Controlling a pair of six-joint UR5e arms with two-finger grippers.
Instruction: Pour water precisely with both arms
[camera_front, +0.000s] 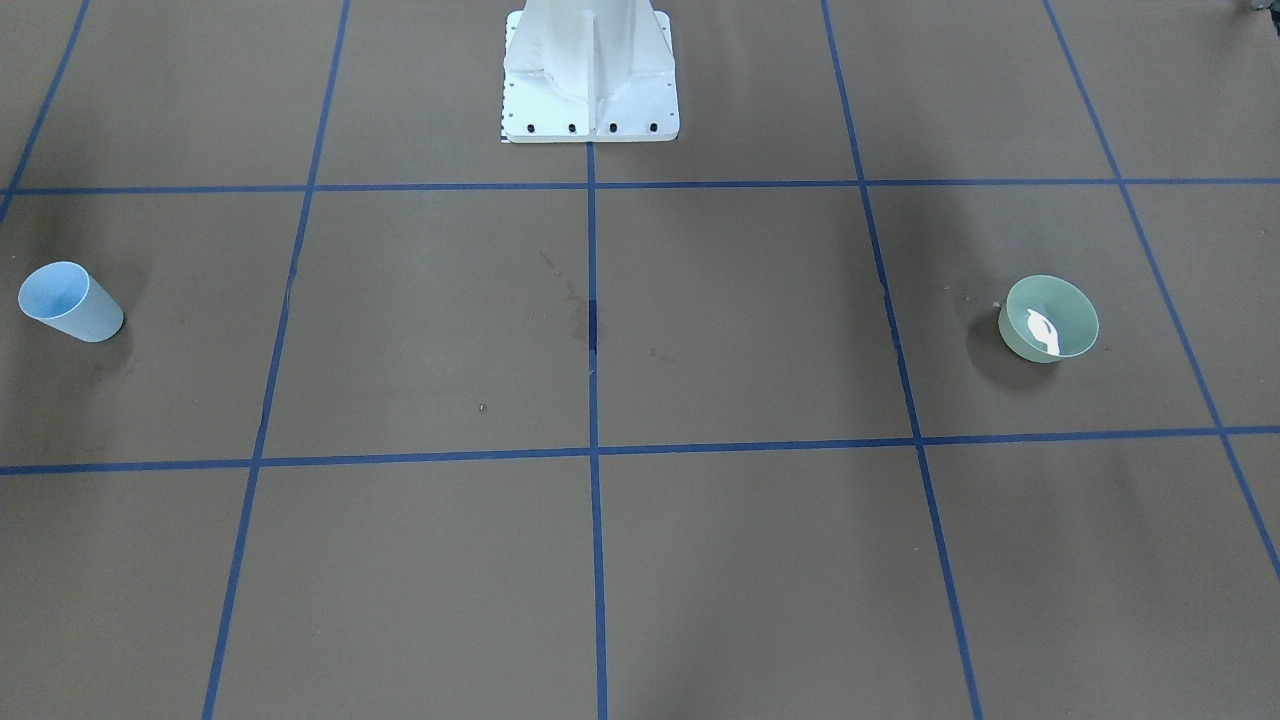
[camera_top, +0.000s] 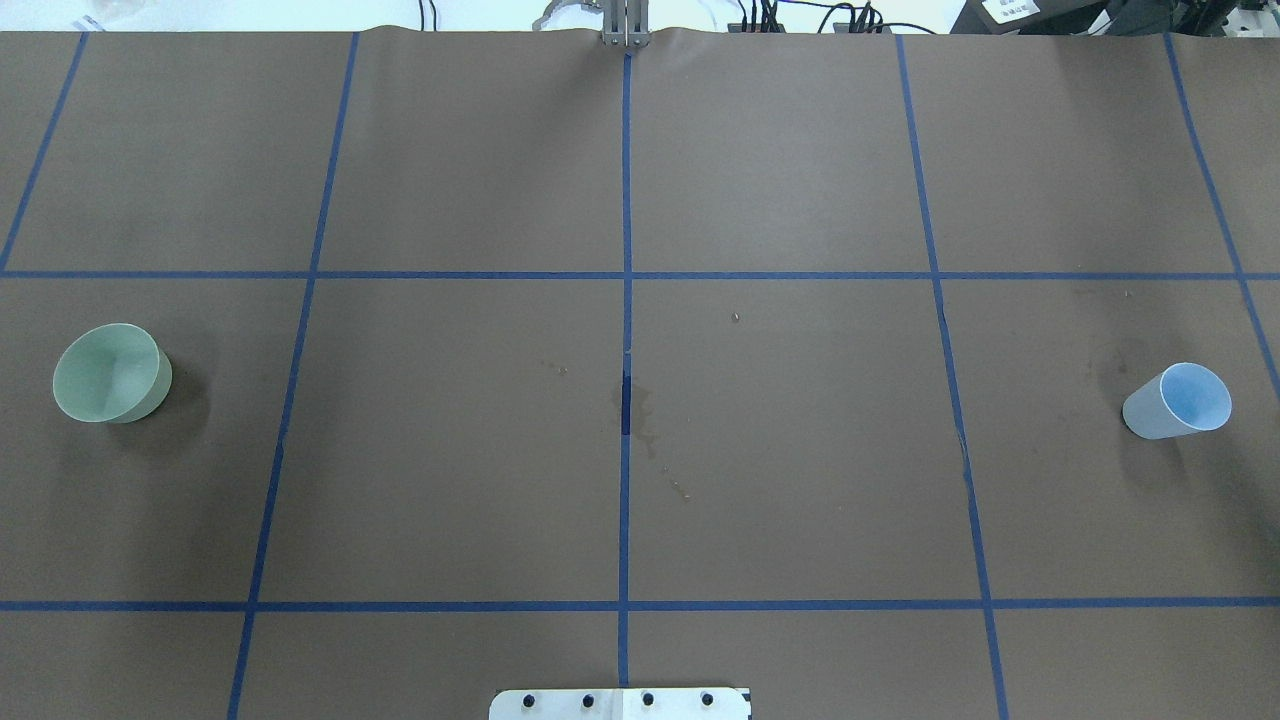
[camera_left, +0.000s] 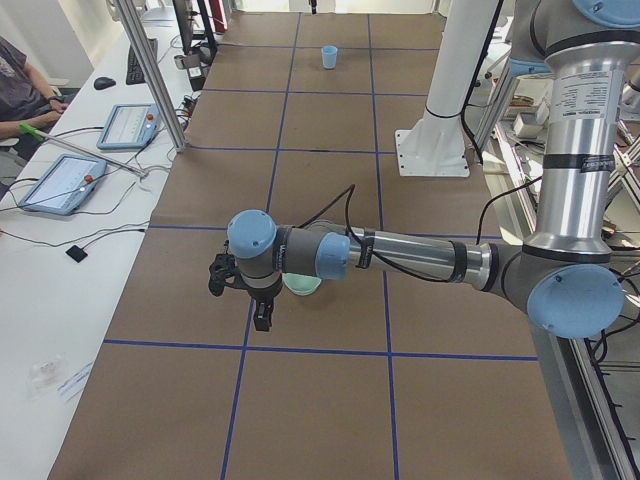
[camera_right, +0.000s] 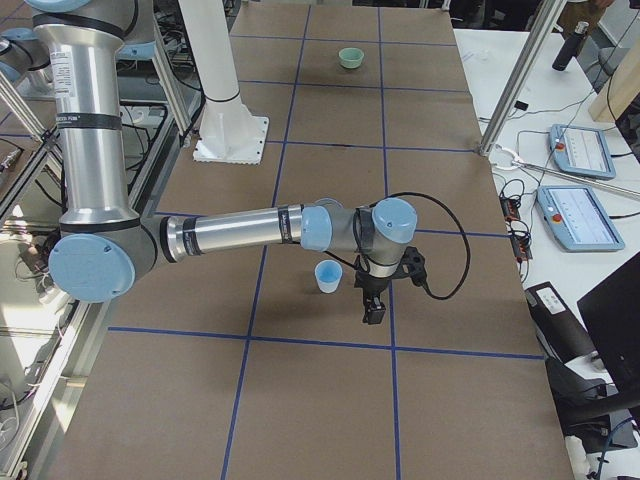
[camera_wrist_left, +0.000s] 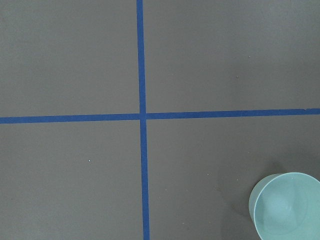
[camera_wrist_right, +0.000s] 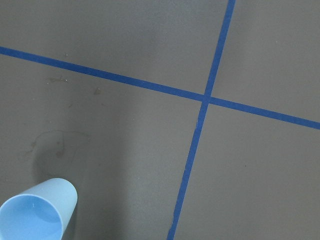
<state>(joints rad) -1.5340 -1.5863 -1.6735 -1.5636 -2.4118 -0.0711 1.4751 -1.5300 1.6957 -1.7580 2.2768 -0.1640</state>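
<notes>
A pale green cup (camera_front: 1048, 318) stands on the brown table on my left side; it also shows in the overhead view (camera_top: 110, 373) and the left wrist view (camera_wrist_left: 286, 206). A white glare, the water (camera_front: 1043, 332), lies inside it. A light blue cup (camera_front: 70, 302) stands on my right side, seen too in the overhead view (camera_top: 1178, 401) and the right wrist view (camera_wrist_right: 37, 210). My left gripper (camera_left: 262, 325) hangs beside the green cup (camera_left: 302, 285). My right gripper (camera_right: 373, 317) hangs beside the blue cup (camera_right: 328, 276). I cannot tell whether either is open or shut.
The white bolted pedestal (camera_front: 590, 70) stands at the table's robot-side edge. Blue tape lines (camera_top: 626, 300) divide the brown table into squares. Dried stains (camera_top: 640, 410) mark the middle. A person (camera_left: 25, 85) and tablets (camera_left: 60, 182) are beside the table.
</notes>
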